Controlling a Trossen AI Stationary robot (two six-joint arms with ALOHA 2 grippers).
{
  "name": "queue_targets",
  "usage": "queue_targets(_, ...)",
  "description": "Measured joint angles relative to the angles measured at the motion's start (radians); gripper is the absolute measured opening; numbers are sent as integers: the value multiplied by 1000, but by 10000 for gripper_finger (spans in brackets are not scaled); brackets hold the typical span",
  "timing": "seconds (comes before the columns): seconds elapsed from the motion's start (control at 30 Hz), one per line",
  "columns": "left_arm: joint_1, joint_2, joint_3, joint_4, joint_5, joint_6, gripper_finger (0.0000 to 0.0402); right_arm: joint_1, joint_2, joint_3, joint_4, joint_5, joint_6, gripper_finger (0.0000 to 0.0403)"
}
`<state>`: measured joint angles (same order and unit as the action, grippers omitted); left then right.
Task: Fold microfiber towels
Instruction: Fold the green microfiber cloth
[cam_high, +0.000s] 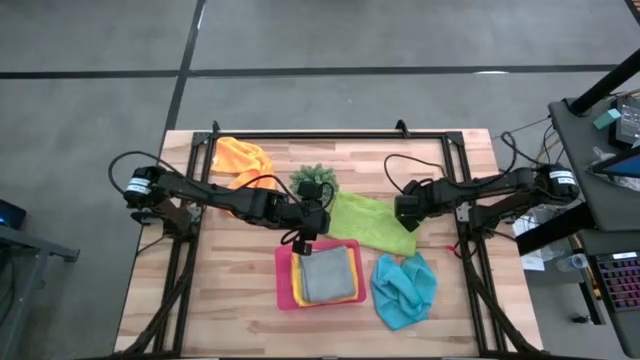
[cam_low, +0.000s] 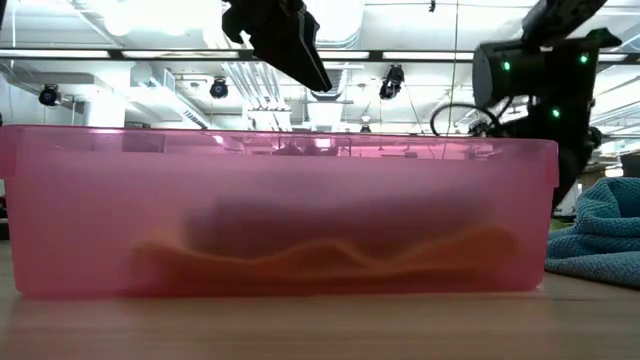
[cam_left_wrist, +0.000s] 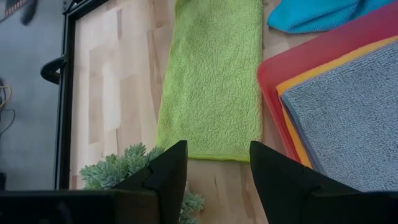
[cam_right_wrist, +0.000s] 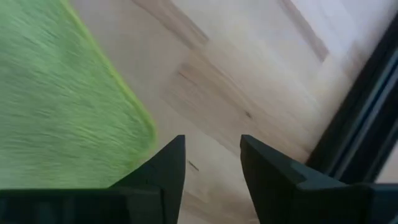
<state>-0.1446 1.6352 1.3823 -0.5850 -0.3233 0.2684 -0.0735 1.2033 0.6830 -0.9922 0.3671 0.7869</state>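
Counter: we see a pale wooden plank top (cam_high: 230, 300) framed by black rails.
Lime green fuzzy microfiber towel (cam_high: 372, 222): we find it folded into a flat oblong at mid-counter, between the two hands, just beside the tray.
Flat pink rectangular plastic tray (cam_high: 284, 285): it holds a folded grey microfiber towel (cam_high: 326, 273) stacked on a yellow one (cam_high: 355, 293); in the low view both show dimly through its wall.
Light blue microfiber towel (cam_high: 404, 288): it lies crumpled, just beside the tray.
Orange microfiber towel (cam_high: 243, 160): we see it bunched near the far rail, well apart from the tray.
Small spiky green plant (cam_high: 314, 179): it stands near the lime towel.
Left hand (cam_high: 303, 243): released, empty, over the tray's far edge.
Right hand (cam_right_wrist: 210, 163): fingers parted, nothing between them, beside the lime towel's corner.
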Motion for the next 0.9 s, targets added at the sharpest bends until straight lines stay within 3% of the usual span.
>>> queue_targets(0.37,0,0,0,0,0,0,159,91,-60,0,147,-114,-3,109)
queue_targets(0.9,-1,0,0,1,0,0,159,104,-44,-110,100,-80,156,107)
